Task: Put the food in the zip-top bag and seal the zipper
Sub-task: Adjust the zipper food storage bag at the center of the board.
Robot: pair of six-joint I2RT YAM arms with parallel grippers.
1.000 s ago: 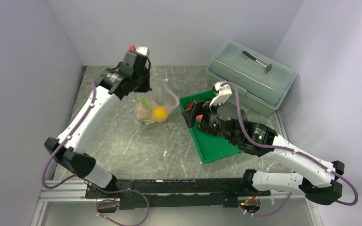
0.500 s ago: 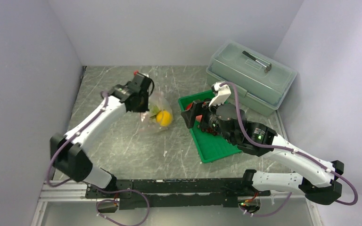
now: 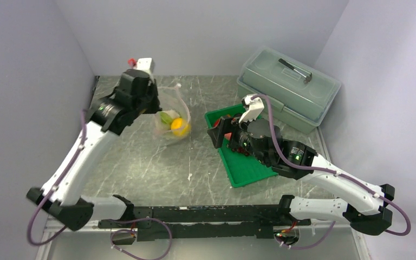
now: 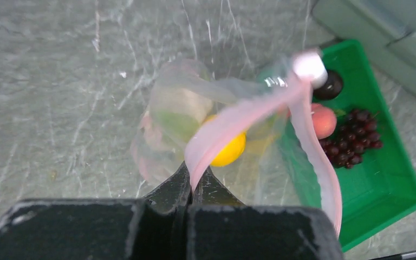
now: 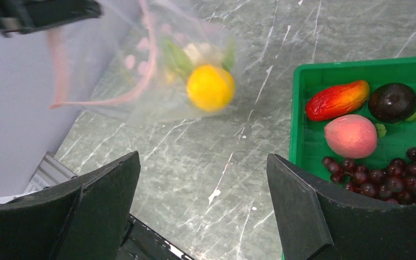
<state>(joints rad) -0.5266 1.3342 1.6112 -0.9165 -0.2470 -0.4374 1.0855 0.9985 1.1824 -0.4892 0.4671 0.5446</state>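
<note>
On the far left of the table [image 3: 141, 162], the left gripper [image 4: 190, 181] pinches the pink zipper [image 4: 233, 122] of the zip-top bag [image 3: 169, 122], its fingers pressed together on the strip. The bag holds 2 items: the yellow-orange fruit [image 5: 210, 87] and the white-and-green vegetable [image 4: 177, 108]. The right gripper [image 5: 203, 187], fingers spread wide, hovers above the green tray [image 5: 302, 103], which holds 4 pieces: red-orange fruit [image 5: 337, 100], dark purple ball [image 5: 393, 102], pink peach [image 5: 351, 135] and grape bunch [image 5: 379, 176].

table [image 3: 141, 162]: grey, marbled top with white scratches; my two arm bases sit at its near edge.
tray [image 3: 249, 172]: green, flat on the right half, just in front of the box.
box [image 3: 290, 89]: pale green, lidded, in the far right corner.
bag [image 3: 169, 130]: clear, left of the tray; I cannot tell whether its bottom touches the top.
</note>
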